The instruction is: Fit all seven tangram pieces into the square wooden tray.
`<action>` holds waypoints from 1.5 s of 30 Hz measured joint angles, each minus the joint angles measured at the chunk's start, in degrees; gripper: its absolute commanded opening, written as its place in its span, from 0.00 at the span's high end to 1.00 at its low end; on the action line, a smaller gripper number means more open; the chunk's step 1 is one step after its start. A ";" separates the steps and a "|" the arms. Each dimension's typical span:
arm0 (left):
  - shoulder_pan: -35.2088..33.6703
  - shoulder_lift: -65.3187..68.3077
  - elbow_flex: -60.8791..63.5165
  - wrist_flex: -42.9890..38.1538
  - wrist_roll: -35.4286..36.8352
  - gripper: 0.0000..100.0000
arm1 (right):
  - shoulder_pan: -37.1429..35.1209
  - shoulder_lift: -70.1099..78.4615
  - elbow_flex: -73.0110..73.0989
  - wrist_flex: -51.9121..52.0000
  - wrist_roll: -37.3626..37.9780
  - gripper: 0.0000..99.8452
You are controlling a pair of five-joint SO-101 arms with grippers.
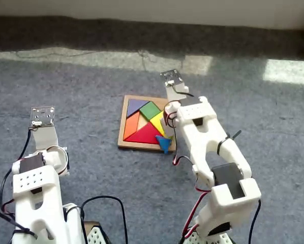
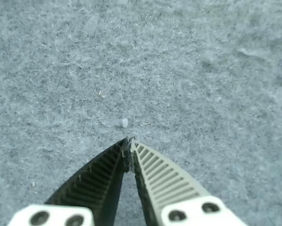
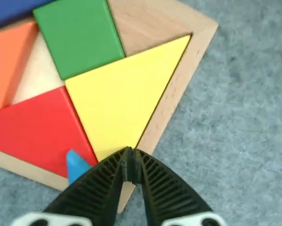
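The right gripper point(image 3: 130, 162), jaws together, was held at a corner of the yellow triangle point(image 3: 127, 99), apparently to nudge it home in the tray point(image 3: 197, 42); the left gripper point(image 2: 129, 143), likewise closed, was parked well apart.

At the left arm point(image 1: 34, 183): drawn back near its base, wrist angled forward and down, left gripper point(image 2: 130, 145) closed, tips touching. At the right arm point(image 1: 213, 152): stretched farther forward, bent at the elbow, right gripper point(image 3: 130, 157) closed too, tips pressed together.
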 measured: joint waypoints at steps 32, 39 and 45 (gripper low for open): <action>0.00 0.00 0.00 -0.62 0.00 0.96 | -5.10 -17.67 6.95 19.34 0.09 0.82; 0.00 0.00 0.00 -0.97 0.00 0.96 | -8.35 -17.67 7.21 19.43 5.63 0.79; 0.00 0.00 0.00 -0.97 0.00 0.96 | -12.04 -17.67 14.24 10.99 11.43 0.79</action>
